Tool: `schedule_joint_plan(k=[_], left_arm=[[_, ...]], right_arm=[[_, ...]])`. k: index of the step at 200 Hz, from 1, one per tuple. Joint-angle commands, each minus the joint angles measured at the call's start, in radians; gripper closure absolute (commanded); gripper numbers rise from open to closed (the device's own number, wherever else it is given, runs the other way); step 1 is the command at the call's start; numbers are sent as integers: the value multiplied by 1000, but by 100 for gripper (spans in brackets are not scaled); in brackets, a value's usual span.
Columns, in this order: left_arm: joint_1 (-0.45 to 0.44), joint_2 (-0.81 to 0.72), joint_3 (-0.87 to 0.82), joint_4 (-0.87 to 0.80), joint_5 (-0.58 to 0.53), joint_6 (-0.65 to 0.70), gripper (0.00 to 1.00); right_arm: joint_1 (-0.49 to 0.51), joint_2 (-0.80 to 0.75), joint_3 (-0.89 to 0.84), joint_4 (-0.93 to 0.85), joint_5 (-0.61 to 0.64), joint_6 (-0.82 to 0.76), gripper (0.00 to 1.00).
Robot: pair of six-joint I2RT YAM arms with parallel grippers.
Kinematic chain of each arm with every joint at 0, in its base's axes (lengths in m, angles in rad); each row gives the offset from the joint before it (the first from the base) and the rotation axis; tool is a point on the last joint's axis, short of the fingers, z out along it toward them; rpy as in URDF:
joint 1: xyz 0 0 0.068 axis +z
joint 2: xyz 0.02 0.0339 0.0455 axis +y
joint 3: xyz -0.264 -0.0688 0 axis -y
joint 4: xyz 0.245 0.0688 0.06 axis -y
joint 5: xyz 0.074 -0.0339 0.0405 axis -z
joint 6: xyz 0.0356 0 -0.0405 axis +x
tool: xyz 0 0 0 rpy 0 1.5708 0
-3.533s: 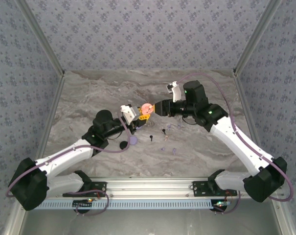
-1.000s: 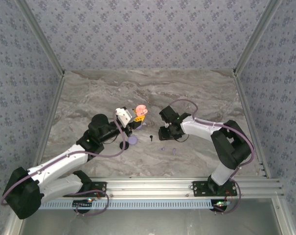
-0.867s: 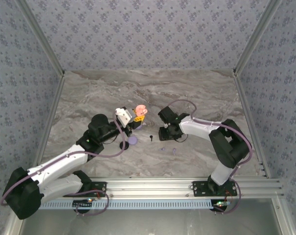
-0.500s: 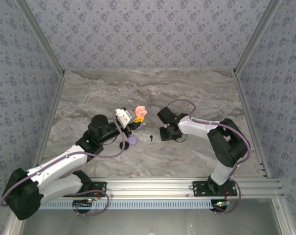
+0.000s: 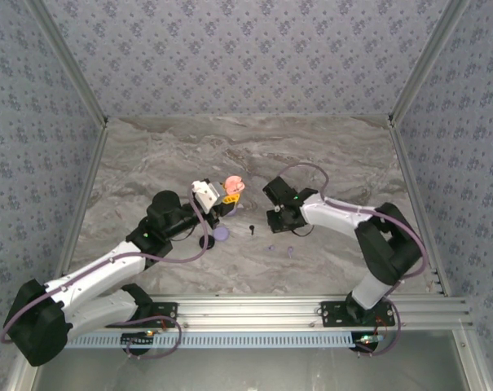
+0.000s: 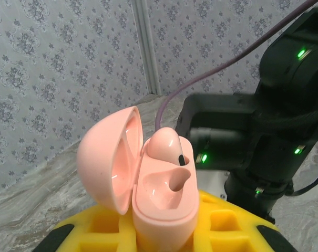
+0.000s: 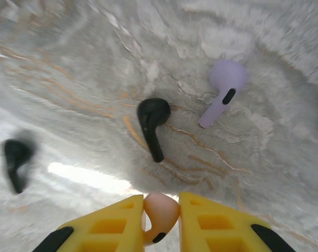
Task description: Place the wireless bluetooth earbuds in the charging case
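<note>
Your left claw [image 6: 164, 233] clamps the glossy pink charging case [image 6: 159, 205], its domed lid open toward 9 o'clock, one seated bud [image 6: 165, 144] inside. Your right claw [image 7: 162, 215] pinches a smooth pale pink earbud [image 7: 160, 206]. On the marbled worktop [image 7: 85, 63], a black earbud [image 7: 152, 118] lies at 12 o'clock and a lavender earbud [image 7: 225, 84] at 1.

1. We see our yellow right pincer [image 7: 161, 202] at the bottom edge, closed around a pale pink earbud [image 7: 161, 211].
2. On the marble table [image 7: 69, 63] lie a black earbud [image 7: 151, 123], a lavender earbud [image 7: 224, 89] near it, and a blurred second black earbud [image 7: 16, 157] far left.
</note>
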Motion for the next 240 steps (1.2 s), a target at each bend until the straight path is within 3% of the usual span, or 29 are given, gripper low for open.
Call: schedule_joint_plan(k=[1,48,83,144,240], left_arm=[[-7,2,3,11,16,-28,93],[-7,81,33,51,67,-69,93],[-8,136,63,68,106,-89,94],[-22,181,105,49,140,-98,94],[-24,185,131,25,173,-98,94]], right_arm=[[6,-160,-8,22,19,-85,78],[10,-475,-4,124,-116,-221,77],[53,-594,45,185,-180,-321,78],[162,-494,191,125,-91,-442,77],[170,-420,200,150,-38,-459,78]])
